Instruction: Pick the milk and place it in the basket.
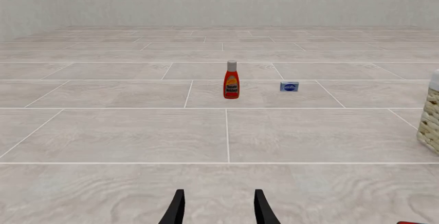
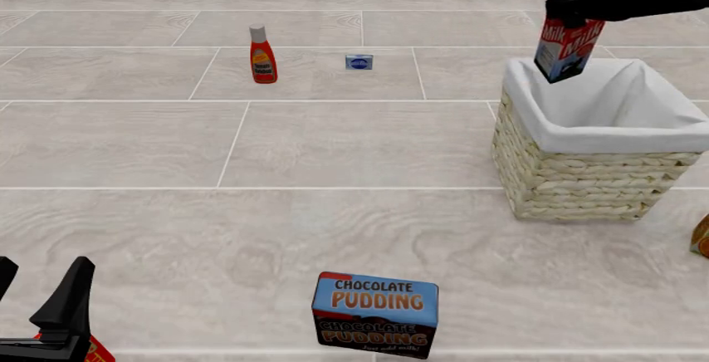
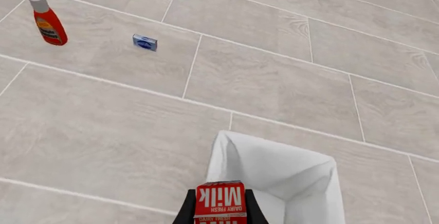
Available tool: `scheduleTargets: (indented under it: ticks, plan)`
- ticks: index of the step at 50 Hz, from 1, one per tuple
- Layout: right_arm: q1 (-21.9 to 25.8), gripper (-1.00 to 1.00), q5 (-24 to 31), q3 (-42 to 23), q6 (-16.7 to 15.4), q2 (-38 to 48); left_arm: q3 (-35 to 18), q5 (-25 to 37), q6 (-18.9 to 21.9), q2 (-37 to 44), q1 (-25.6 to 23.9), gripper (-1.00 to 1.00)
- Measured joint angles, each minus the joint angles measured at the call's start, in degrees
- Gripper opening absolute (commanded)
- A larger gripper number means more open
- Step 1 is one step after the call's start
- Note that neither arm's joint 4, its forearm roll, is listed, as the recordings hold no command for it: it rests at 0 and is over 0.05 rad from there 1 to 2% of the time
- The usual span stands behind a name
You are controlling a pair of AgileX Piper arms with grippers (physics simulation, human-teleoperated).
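My right tool (image 3: 219, 206) is grasping the milk (image 2: 566, 48), tilted, up in the air over the far side of the basket (image 2: 587, 167). My left tool (image 1: 218, 208) hangs low near me with its fingers apart, grasping nothing. A ketchup bottle (image 2: 262, 56) stands far off on the floor.

Small blue box (image 2: 358, 62) label unreadable; orange object (image 2: 701, 237) cut by front view's edge.
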Motion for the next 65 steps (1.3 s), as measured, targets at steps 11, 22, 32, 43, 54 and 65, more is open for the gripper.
scheduleTargets:
  ticks: [11, 22, 32, 43, 54, 65]
  plan:
    - [-4.47, -1.0, -3.42, 2.18, -0.7, 2.66, 0.0, 0.0, 0.0, 0.0, 0.0, 1.0]
    - [-7.12, -1.0, -6.4, 3.33, -0.41, 6.5, 0.0, 0.0, 0.0, 0.0, 0.0, 1.0]
    - [-8.21, -1.0, -8.67, 3.97, 0.28, 10.14, 0.0, 0.0, 0.0, 0.0, 0.0, 1.0]
    - [-8.9, -1.0, -10.54, 3.93, 1.19, 14.07, 0.0, 0.0, 0.0, 0.0, 0.0, 1.0]
    - [-9.79, -1.0, -12.03, 4.05, 2.17, 17.05, 0.0, 0.0, 0.0, 0.0, 0.0, 1.0]
    - [-10.73, -1.0, -13.12, 4.44, 3.19, 19.22, 0.0, 0.0, 0.0, 0.0, 0.0, 1.0]
